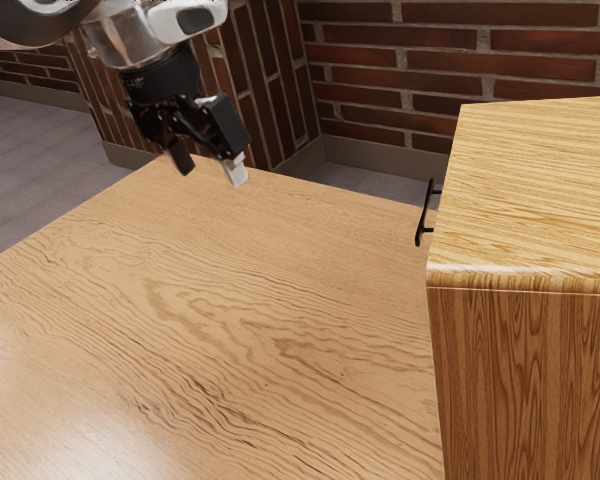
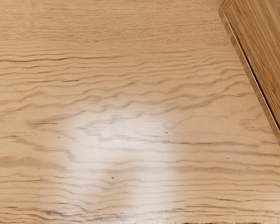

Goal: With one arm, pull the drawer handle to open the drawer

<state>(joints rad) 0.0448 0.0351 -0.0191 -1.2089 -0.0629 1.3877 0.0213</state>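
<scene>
one table (image 1: 230, 330), one cabinet (image 1: 530, 200) (one handle (image 1: 425, 215)) — one gripper (image 1: 210, 165).

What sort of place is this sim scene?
Probably a plain indoor room: red brick wall, grey floor, wooden table bearing a wooden drawer cabinet with a black handle.

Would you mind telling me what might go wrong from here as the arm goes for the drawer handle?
1. The open hand hangs well away from the handle, over the table; a low approach could scrape the tabletop.
2. The handle is a thin bar close to the cabinet front, so the hand may strike the wood or close beside the bar.
3. A slanted pull might let the bar slip out.
</scene>
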